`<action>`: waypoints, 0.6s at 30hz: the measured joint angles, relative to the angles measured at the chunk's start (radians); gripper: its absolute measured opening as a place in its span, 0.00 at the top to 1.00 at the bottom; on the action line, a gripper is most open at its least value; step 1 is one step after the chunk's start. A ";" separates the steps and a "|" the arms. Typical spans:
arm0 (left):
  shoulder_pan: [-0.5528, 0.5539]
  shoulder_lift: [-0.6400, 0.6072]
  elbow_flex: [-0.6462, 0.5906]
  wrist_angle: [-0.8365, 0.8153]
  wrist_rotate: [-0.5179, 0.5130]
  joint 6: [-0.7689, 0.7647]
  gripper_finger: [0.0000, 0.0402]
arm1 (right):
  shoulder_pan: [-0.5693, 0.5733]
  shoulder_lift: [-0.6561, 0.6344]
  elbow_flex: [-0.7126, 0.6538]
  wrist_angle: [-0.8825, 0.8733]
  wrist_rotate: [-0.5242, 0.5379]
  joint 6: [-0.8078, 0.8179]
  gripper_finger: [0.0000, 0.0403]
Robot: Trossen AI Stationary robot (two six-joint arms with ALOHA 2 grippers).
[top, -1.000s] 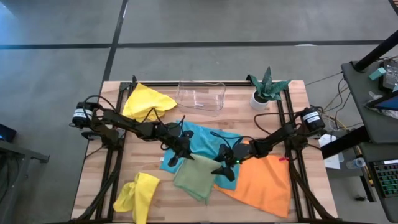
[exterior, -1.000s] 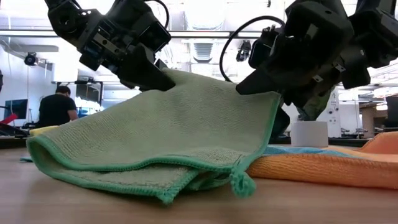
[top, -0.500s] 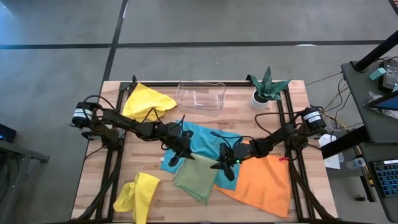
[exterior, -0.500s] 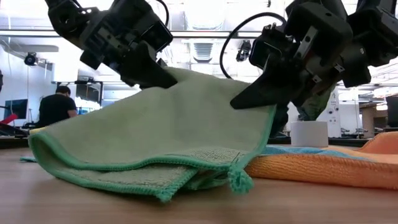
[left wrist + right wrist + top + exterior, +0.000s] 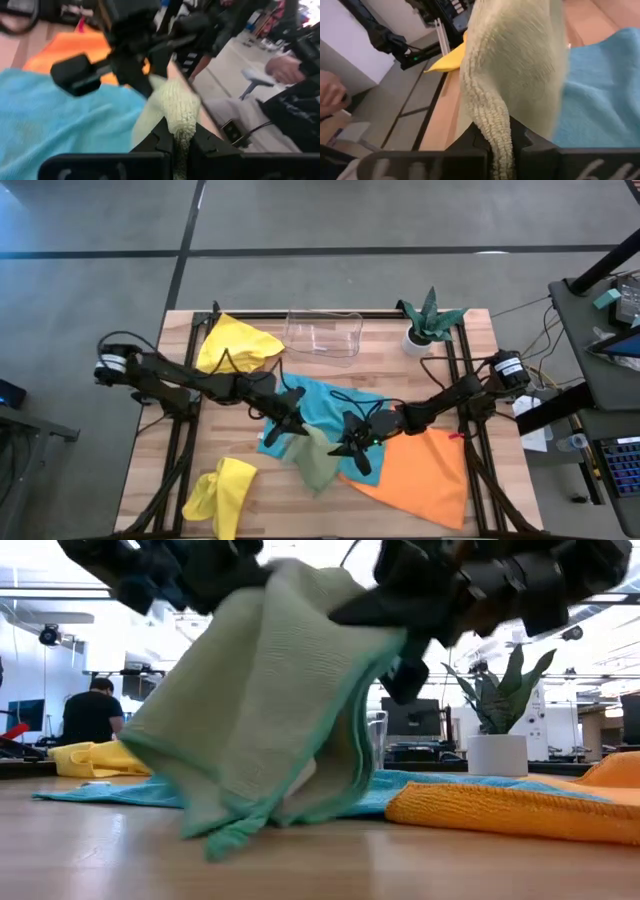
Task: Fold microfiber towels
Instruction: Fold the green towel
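Clear plastic tray (image 5: 323, 333) sits at the far edge of the wooden table (image 5: 150, 455). Little potted plant (image 5: 428, 319) is near it, and a person (image 5: 90, 712) sits way back in the room.

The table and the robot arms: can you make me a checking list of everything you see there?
Surface: wooden table, bare wood showing at the edges.
Job's things: green towel lifted off the table by both grippers; turquoise towel and orange towel lying flat; one yellow towel at the back, another yellow towel bunched at the front.
Clutter: clear plastic tray and small plant in a white pot at the back edge.
Grippers: left gripper shut on the green towel; right gripper shut on it too.
Cables: black cables run along both arms.
Surroundings: person seated far behind the table; grey floor around it.
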 joint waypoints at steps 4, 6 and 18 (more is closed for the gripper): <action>-0.004 -0.075 -0.009 -0.008 0.000 -0.006 1.00 | 0.003 -0.034 0.074 -0.149 0.016 -0.053 0.98; -0.004 -0.105 -0.009 -0.024 -0.008 -0.006 1.00 | 0.003 -0.066 0.100 -0.221 0.037 -0.073 0.98; 0.049 -0.280 0.002 -0.162 -0.152 0.101 1.00 | -0.070 -0.272 0.300 -0.766 0.173 -0.211 0.98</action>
